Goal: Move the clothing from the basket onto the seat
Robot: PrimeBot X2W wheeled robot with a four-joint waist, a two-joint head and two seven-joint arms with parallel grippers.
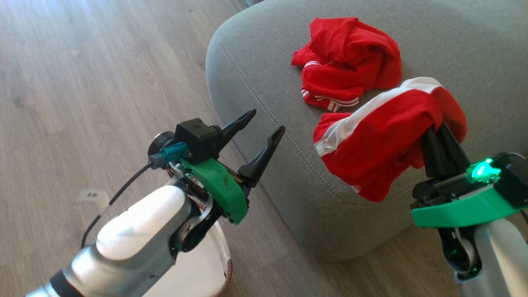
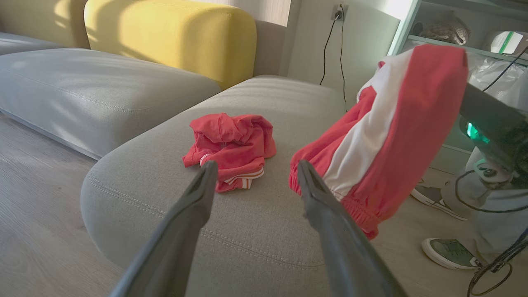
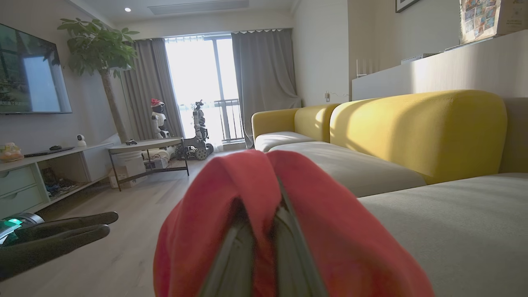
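Clothing piece [image 1: 346, 62] lay on seat [image 1: 255, 82], wood floor [image 1: 103, 82] beside it; right gripper [image 1: 438, 134] clamped second piece [image 1: 383, 136] over seat edge, left gripper [image 1: 268, 120] splayed empty.

Red clothing [image 1: 350, 57] w/ white stripes, grey seat [image 1: 247, 62], white basket [image 1: 198, 276]

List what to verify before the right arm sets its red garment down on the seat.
1. Grip: the right gripper is shut on the held garment: ok.
2. Position: held garment fully over the seat: not ok, it hangs at the near edge.
3. Landing spot: bare cushion beside the loose garment: ok.
4. Other arm: the left gripper is open, empty and apart from the cloth: ok.
5. Remaining work: basket emptied: cannot tell, the left forearm covers it.
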